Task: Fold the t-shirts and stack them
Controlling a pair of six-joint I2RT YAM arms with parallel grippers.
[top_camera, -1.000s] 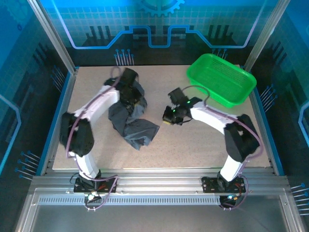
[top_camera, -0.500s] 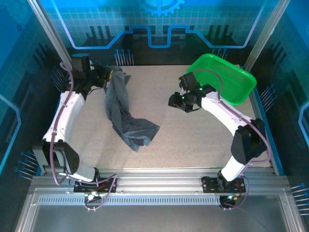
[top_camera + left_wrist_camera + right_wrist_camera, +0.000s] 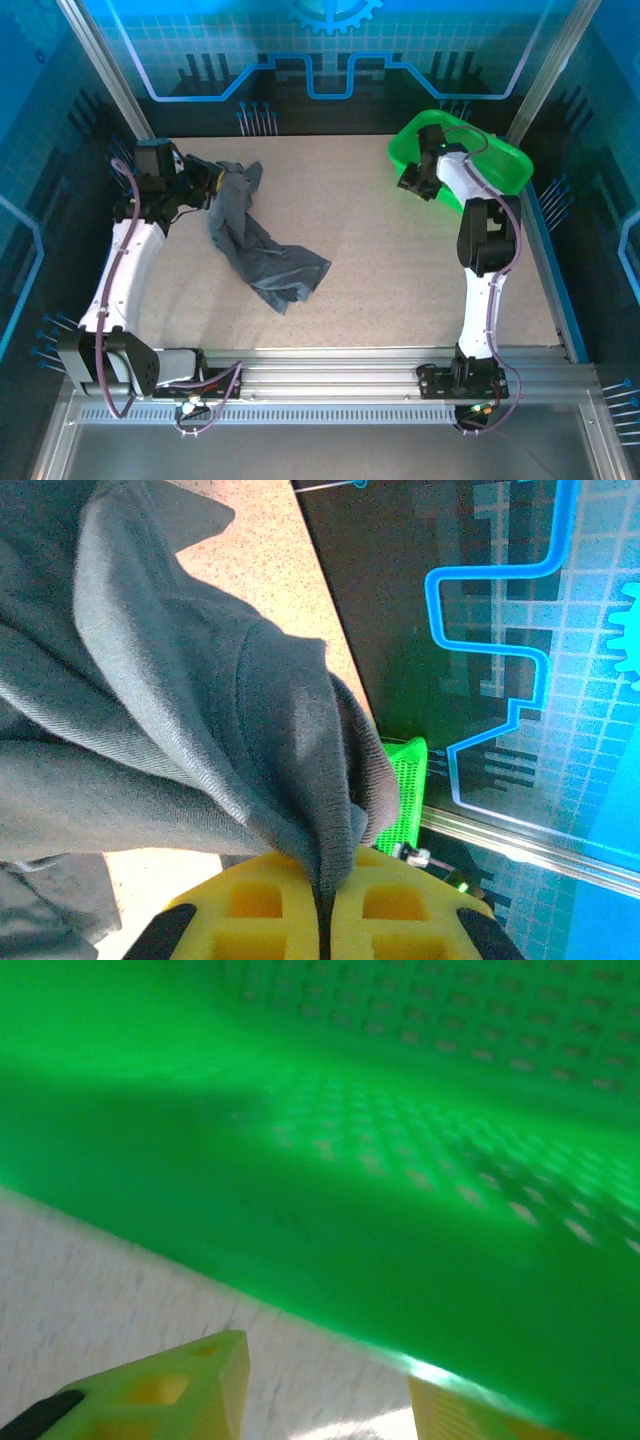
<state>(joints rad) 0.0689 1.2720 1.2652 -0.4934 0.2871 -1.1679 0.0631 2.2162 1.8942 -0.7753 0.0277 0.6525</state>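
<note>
A dark slate-grey t-shirt [image 3: 268, 262] lies crumpled on the left half of the table, one end lifted toward the back left. My left gripper [image 3: 214, 181] is shut on that raised end. In the left wrist view the yellow fingers [image 3: 262, 905] pinch a fold of the t-shirt [image 3: 200, 710], with the left gripper [image 3: 330, 885] fully closed on the cloth. My right gripper [image 3: 413, 180] hovers at the near left rim of the green basket [image 3: 485, 170]. In the right wrist view it [image 3: 325, 1370] is open with nothing between its yellow fingertips, just above the tabletop beside the basket wall [image 3: 400, 1160].
The speckled beige table [image 3: 400, 280] stretches between the shirt and the right arm. Metal frame posts and blue panels ring the table. The basket [image 3: 405, 790] shows far off past the cloth in the left wrist view.
The left arm swung out to the back left, dragging the shirt's end with it. The right gripper went from the table's middle to the basket's edge and opened.
</note>
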